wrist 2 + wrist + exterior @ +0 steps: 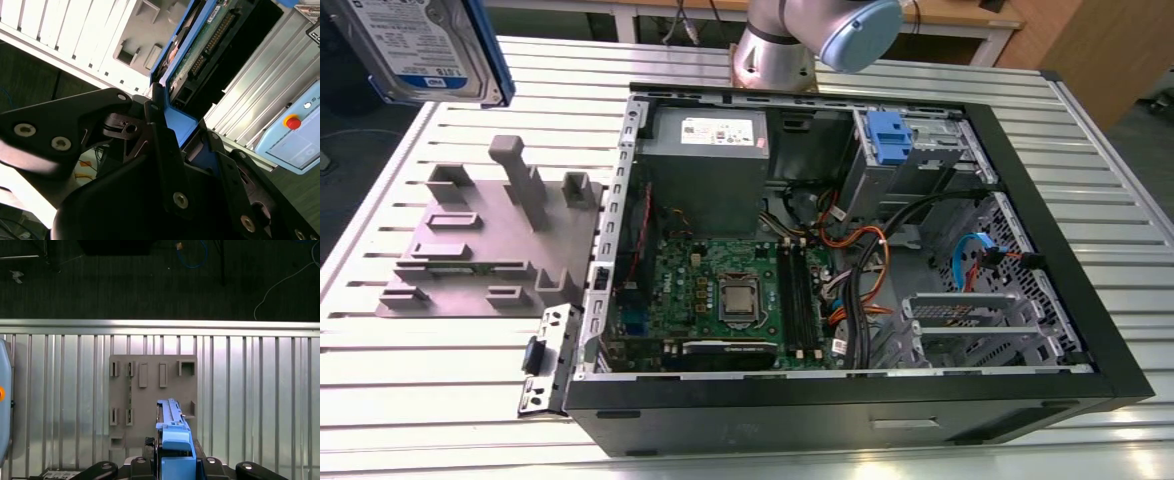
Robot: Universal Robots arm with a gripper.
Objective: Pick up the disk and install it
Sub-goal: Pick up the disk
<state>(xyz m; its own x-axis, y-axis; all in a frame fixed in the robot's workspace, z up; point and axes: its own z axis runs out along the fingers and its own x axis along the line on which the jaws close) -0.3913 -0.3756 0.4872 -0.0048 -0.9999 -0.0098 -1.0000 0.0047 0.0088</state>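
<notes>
Exterior view: the disk point(434, 45) is up high at the exterior view's far left, label facing the camera, well apart from the open computer case point(827, 415) on the slatted metal table point(427, 400). In the first wrist view the gripper point(175, 462) is clamped tight on the disk's blue-railed end, right above the grey fixture tray point(150, 390).

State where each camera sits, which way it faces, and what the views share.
Exterior view: high, off the arm, looking down on the open computer case and slatted table; arm beyond the case.
Second wrist view: on the wrist, looking along the gripper at the disk it clamps.
First wrist view: on the wrist, looking down past gripper and disk onto the grey fixture.
Shared: all three show the disk and the grey fixture.
</notes>
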